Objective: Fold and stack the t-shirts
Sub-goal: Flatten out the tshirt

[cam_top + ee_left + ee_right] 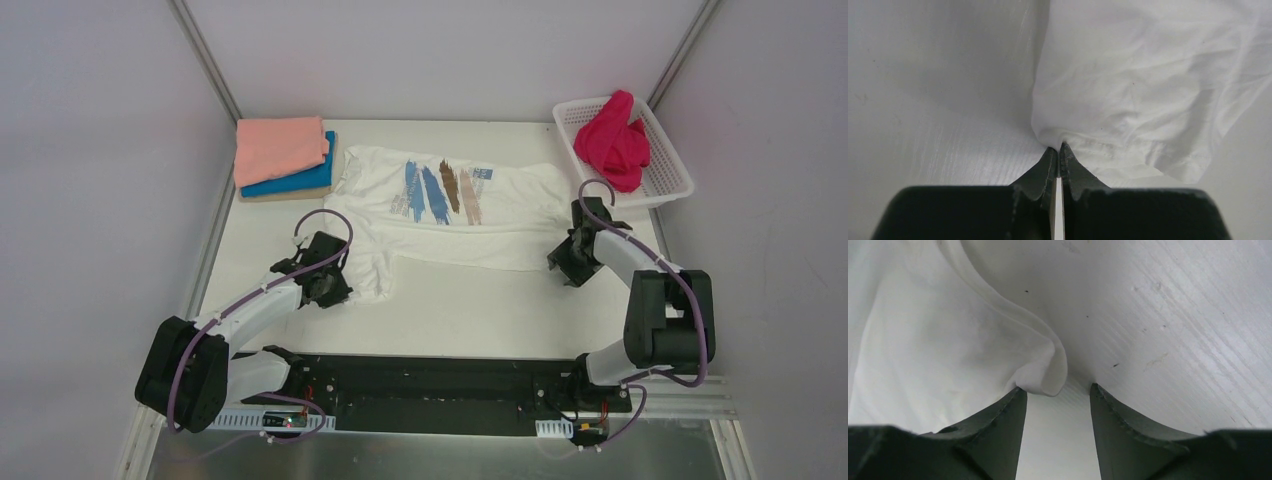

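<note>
White cotton hem pinched tight in the left gripper [1058,149]. The right gripper [1057,388] has its jaws apart around the opposite edge, nothing clamped yet. The printed white tee [500,225] lies spread mid-table. Looks like fold setup: the right needs to pinch, then both lift together. Further back, the salmon-pink tee [278,148] sits folded on the blue tee [300,181], and the magenta tee [615,140] is in the basket [668,190].

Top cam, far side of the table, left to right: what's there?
Folded salmon-pink t-shirt → white printed t-shirt → white basket holding the magenta t-shirt.
</note>
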You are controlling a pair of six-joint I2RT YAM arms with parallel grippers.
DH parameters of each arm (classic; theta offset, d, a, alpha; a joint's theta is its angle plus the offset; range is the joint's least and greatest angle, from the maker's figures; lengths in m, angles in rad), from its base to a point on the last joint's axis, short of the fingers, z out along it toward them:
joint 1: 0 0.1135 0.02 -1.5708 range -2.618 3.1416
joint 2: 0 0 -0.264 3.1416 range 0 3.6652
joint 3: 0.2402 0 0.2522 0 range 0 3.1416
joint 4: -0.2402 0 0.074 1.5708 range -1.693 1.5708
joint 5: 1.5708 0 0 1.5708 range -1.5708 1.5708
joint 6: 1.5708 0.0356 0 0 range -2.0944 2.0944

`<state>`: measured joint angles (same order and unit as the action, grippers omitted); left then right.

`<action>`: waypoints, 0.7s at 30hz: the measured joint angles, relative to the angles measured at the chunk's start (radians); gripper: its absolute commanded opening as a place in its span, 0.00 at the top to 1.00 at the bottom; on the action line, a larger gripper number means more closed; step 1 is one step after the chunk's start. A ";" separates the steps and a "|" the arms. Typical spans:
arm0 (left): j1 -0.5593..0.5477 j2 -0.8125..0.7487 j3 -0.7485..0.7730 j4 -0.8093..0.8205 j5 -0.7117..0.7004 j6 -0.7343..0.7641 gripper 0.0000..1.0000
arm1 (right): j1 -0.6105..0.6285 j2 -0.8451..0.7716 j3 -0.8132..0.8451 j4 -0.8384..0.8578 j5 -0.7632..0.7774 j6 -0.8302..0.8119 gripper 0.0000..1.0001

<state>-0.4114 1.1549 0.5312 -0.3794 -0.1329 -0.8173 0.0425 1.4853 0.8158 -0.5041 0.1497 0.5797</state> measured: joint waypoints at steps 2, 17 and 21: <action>0.000 0.000 0.000 0.000 -0.002 0.000 1.00 | 0.000 0.013 0.011 0.003 0.003 -0.005 0.49; 0.000 -0.006 -0.003 0.000 -0.035 0.008 1.00 | 0.000 0.068 0.048 0.056 0.022 -0.061 1.00; 0.000 -0.028 -0.001 -0.002 -0.064 0.018 1.00 | 0.000 0.050 0.024 0.116 0.000 -0.084 1.00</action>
<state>-0.4114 1.1267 0.5301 -0.3809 -0.1967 -0.7994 0.0425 1.5356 0.8398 -0.3882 0.1493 0.4961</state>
